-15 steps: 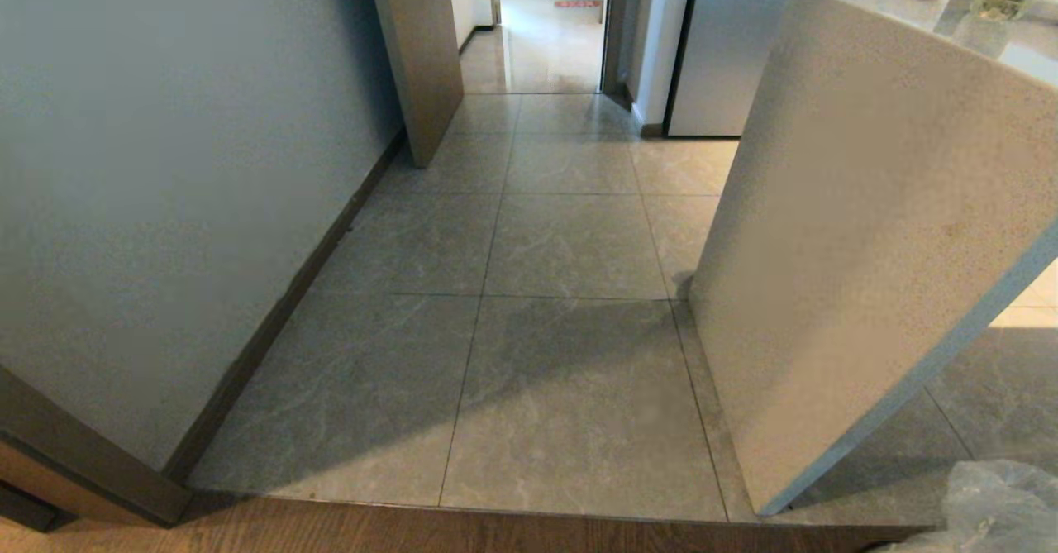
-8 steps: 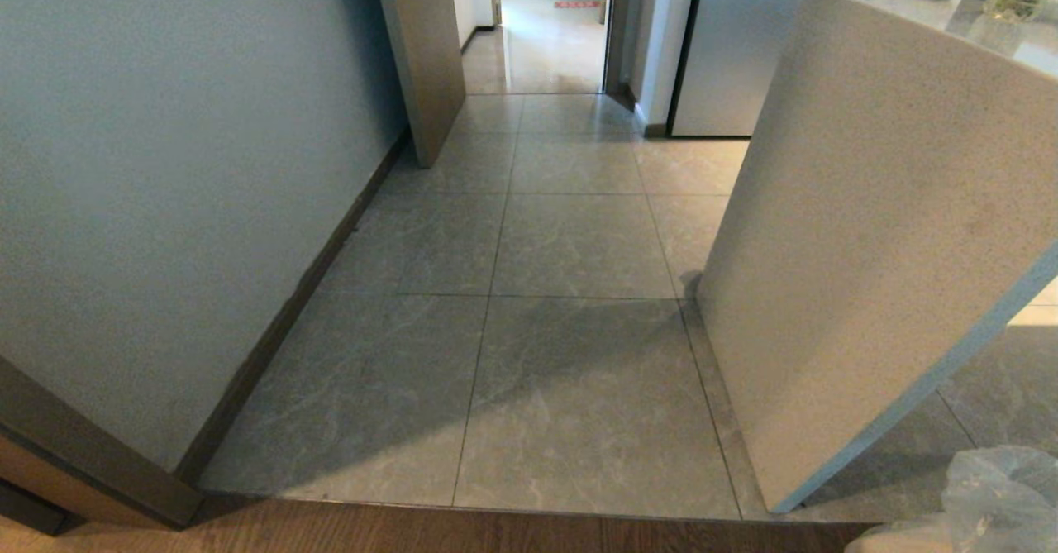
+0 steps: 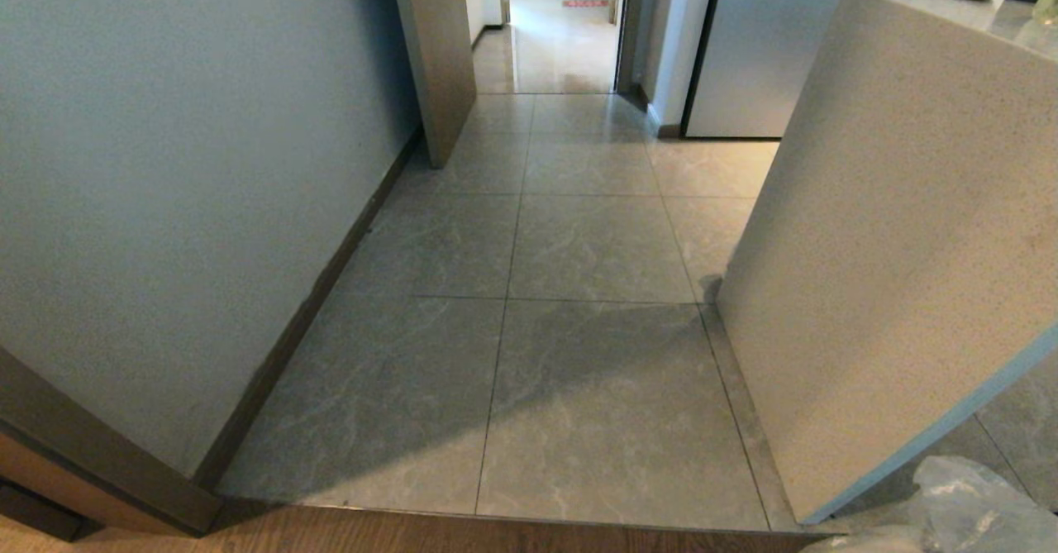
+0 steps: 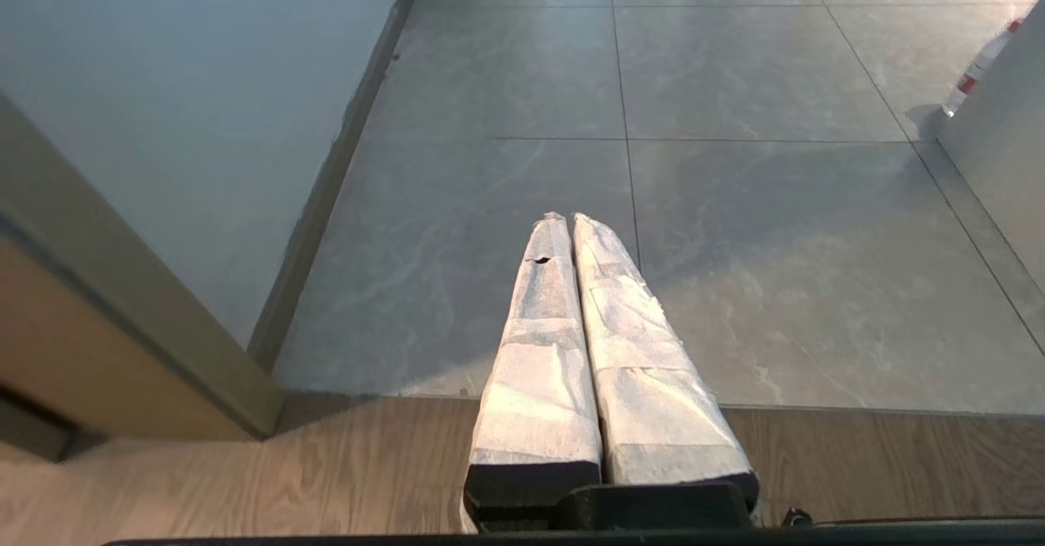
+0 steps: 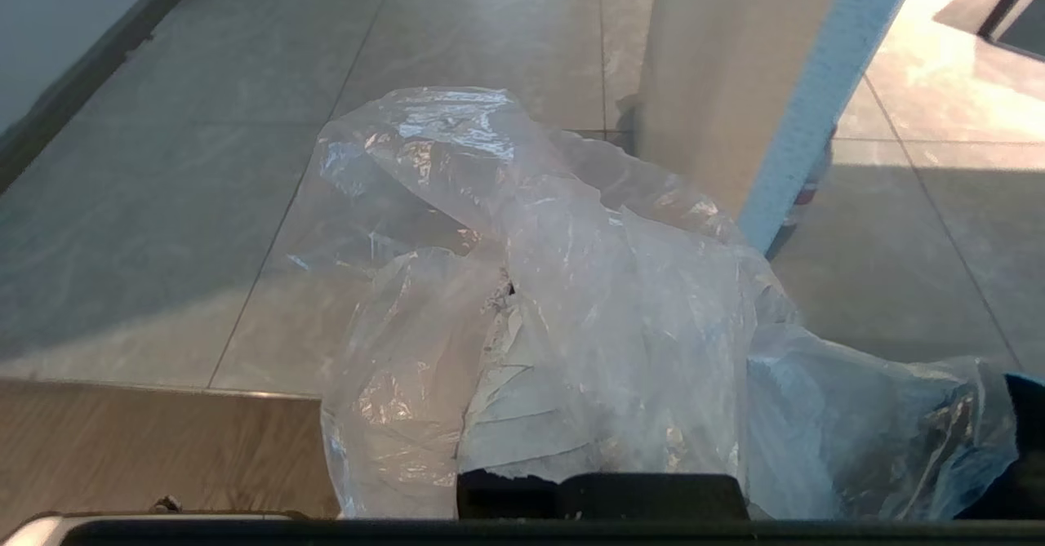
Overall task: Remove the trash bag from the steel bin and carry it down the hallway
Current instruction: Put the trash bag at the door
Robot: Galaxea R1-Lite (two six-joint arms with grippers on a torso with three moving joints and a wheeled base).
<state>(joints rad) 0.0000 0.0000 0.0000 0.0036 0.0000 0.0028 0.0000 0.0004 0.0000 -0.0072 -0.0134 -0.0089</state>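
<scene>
**A:** Right wrist view gives you the crinkled clear plastic trash bag (image 5: 571, 301) bunched over the right gripper (image 5: 522, 366), fingers pinched on it, its long axis running up and away from the wrist. The fingers' pale wrapping shows through the film.

**B:** And the head view?

**A:** You catch the bag at five o'clock, low corner. Glossy grey marbled hallway tiles (image 3: 579, 247) run toward twelve. A speckled beige counter panel (image 3: 893, 247) crowds you at three; a grey wall (image 3: 165, 164) stands at nine.

**B:** Left gripper (image 4: 563, 219)?

**A:** Wrapped fingers pressed together, empty, above the brown wood-plank floor's (image 4: 245, 464) edge.
</scene>
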